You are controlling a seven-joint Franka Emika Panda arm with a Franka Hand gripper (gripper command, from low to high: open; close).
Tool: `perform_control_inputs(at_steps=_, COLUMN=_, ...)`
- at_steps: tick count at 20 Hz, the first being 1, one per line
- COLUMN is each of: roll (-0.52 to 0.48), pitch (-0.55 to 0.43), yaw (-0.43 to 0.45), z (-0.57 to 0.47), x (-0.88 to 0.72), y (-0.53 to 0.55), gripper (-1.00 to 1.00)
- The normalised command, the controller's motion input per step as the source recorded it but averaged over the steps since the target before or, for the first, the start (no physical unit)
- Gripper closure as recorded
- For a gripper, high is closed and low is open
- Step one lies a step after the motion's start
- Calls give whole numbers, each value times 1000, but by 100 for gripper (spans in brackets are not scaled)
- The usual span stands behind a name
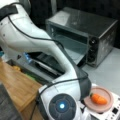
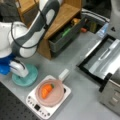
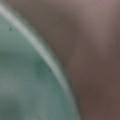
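The gripper (image 2: 20, 71) is right down on the teal plate (image 2: 31, 77), its white body pressed low over the plate's near-left part in a front view. Whether the fingers are spread or closed, I cannot tell; they are hidden under the body. The wrist view is filled with the plate (image 3: 25, 82), its pale rim curving from upper left to lower right, with grey table (image 3: 97, 50) beyond it. So the plate lies directly beneath the gripper, touching or all but touching.

Just beside it, toward a front view's right, sits the pink pan (image 2: 56, 98) on the white hob (image 2: 33, 106), holding a carrot (image 2: 46, 90) whose long axis runs diagonally, green top pointing up-right, away from the gripper. Farther off in that direction stands the toaster oven (image 1: 82, 32), door (image 2: 100, 60) dropped open. Behind the gripper is a wooden rack (image 2: 60, 15) with a grey bin (image 2: 65, 37) of toy food.
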Motion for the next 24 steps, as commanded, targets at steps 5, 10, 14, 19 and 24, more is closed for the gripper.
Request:
perform_control_inputs(at_steps=5, roll=-68, pitch=-26, yaw=136, z=-83, x=73, y=20, gripper=100)
perform_control_inputs(at_steps=10, roll=-47, pitch=-17, yaw=150, z=-29, x=37, y=35, gripper=100)
perform_control_inputs(at_steps=14, roll=-16, pitch=0, yaw=145, z=-22, x=21, y=82, gripper=100)
perform_control_inputs(at_steps=19, roll=-2, pitch=23, yaw=137, z=-34, x=8, y=88, gripper=100)
perform_control_inputs(at_steps=24, roll=4, pitch=48, yaw=144, z=-10, x=-12, y=46, gripper=100)
